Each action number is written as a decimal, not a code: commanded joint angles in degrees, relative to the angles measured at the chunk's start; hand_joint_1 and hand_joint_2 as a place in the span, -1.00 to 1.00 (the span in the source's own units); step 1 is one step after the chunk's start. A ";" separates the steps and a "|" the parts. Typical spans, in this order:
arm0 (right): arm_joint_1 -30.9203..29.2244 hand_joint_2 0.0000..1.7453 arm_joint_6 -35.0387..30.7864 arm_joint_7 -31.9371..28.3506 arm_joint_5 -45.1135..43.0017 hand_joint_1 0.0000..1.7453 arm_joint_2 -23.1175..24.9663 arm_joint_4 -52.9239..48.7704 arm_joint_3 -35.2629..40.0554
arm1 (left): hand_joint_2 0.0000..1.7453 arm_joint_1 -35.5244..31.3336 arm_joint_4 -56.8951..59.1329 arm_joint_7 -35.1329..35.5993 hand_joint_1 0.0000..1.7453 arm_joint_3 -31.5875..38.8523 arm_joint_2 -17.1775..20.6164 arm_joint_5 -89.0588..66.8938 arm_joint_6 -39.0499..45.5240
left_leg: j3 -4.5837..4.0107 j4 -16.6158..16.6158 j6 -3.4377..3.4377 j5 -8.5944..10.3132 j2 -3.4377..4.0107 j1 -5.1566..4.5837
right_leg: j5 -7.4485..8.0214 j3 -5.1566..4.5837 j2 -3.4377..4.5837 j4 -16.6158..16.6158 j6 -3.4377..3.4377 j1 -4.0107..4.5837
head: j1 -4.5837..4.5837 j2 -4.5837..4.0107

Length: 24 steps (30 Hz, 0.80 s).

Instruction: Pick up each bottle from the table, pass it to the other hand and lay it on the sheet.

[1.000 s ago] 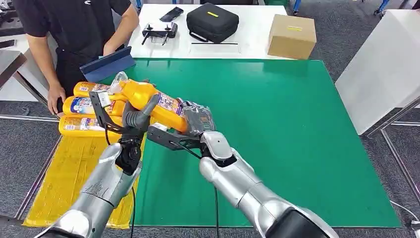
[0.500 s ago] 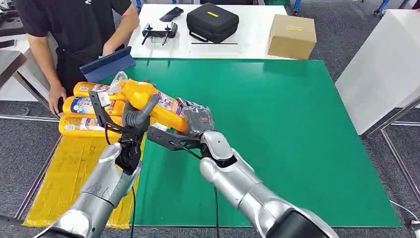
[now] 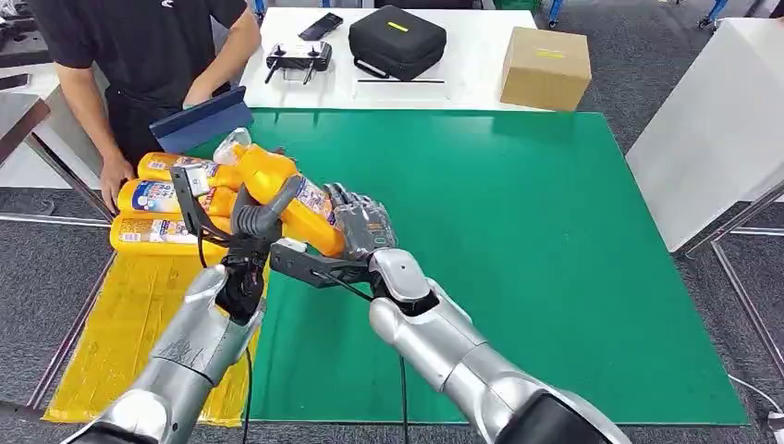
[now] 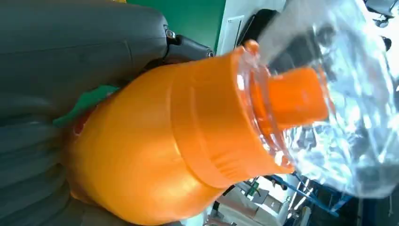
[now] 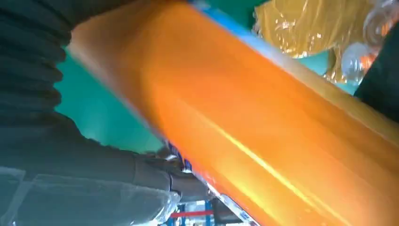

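Note:
An orange bottle (image 3: 275, 181) with a clear plastic wrap over its cap hangs tilted over the left part of the green mat (image 3: 518, 250). My left hand (image 3: 255, 218) grips it around the upper body, and my right hand (image 3: 359, 225) holds its lower end. The left wrist view shows the bottle's shoulder (image 4: 164, 141) and orange cap close up, beside a jaw of my left hand (image 4: 70, 56). In the right wrist view the bottle's body (image 5: 263, 122) runs blurred across my right hand (image 5: 37, 70). Three more orange bottles (image 3: 153, 198) lie side by side at the far end of the yellow sheet (image 3: 120, 333).
A person in black stands at the far left, one hand (image 3: 116, 171) by the lying bottles, the other holding a blue tablet (image 3: 202, 117). A white table behind carries a controller (image 3: 298, 59), a black case (image 3: 397, 41) and a cardboard box (image 3: 545, 67).
The held bottle has tipped more upright, its cap end rising. My right hand has shifted a little up and left with it. The person's tablet has stayed still.

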 commanded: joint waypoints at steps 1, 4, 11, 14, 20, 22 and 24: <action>-1.72 -1.00 0.54 0.55 -0.45 -1.00 -0.66 2.11 2.68 | 1.00 -3.25 2.13 0.13 1.00 -0.15 1.14 -0.04 -0.04 | 0.10 0.00 -0.10 -0.04 -0.01 0.02 | -0.04 0.12 -0.03 -0.01 -0.06 0.02 | 0.00 0.00; -1.90 -1.00 0.30 0.90 -0.51 -1.00 -1.07 1.60 2.11 | 1.00 -2.87 1.64 0.12 1.00 0.19 1.30 -0.02 0.06 | 0.26 0.04 -0.18 -0.12 0.00 0.02 | -0.12 0.28 -0.03 0.03 -0.11 0.02 | 0.00 0.00; -2.51 -1.00 -1.30 -0.11 -0.64 -1.00 -1.28 3.13 0.34 | 1.00 -2.69 1.33 0.20 1.00 0.49 1.10 -0.07 0.14 | 0.11 0.02 -0.11 -0.05 -0.03 0.02 | -0.06 0.14 -0.05 0.00 -0.06 0.02 | 0.00 0.00; -3.11 -1.00 -2.31 -1.07 -0.76 -1.00 -0.98 4.74 -0.51 | 1.00 -2.02 0.52 0.04 1.00 0.95 1.51 -0.05 0.14 | 0.21 0.02 -0.15 -0.10 0.00 0.01 | -0.10 0.22 -0.02 0.02 -0.09 0.01 | 0.00 0.00; -3.62 -1.00 -3.67 -1.96 -1.18 -1.00 -0.54 5.86 -1.73 | 1.00 -1.80 -0.01 -0.02 1.00 1.39 1.93 -0.11 0.17 | 0.13 0.01 -0.12 -0.06 0.03 0.01 | -0.05 0.13 0.01 0.01 -0.07 0.01 | 0.00 0.00; -3.71 -1.00 -3.59 -2.01 -1.20 -1.00 -0.62 5.86 -1.80 | 1.00 -1.79 -0.11 -0.03 1.00 1.46 2.01 -0.12 0.15 | 0.13 0.01 -0.12 -0.06 0.03 0.01 | -0.05 0.14 0.01 0.01 -0.07 0.01 | 0.00 0.00; -3.71 -1.00 -3.59 -2.01 -1.20 -1.00 -0.62 5.86 -1.80 | 1.00 -1.79 -0.11 -0.03 1.00 1.46 2.01 -0.12 0.15 | 0.17 0.01 -0.14 -0.08 0.03 0.01 | -0.07 0.19 0.01 0.01 -0.08 0.01 | 0.00 0.00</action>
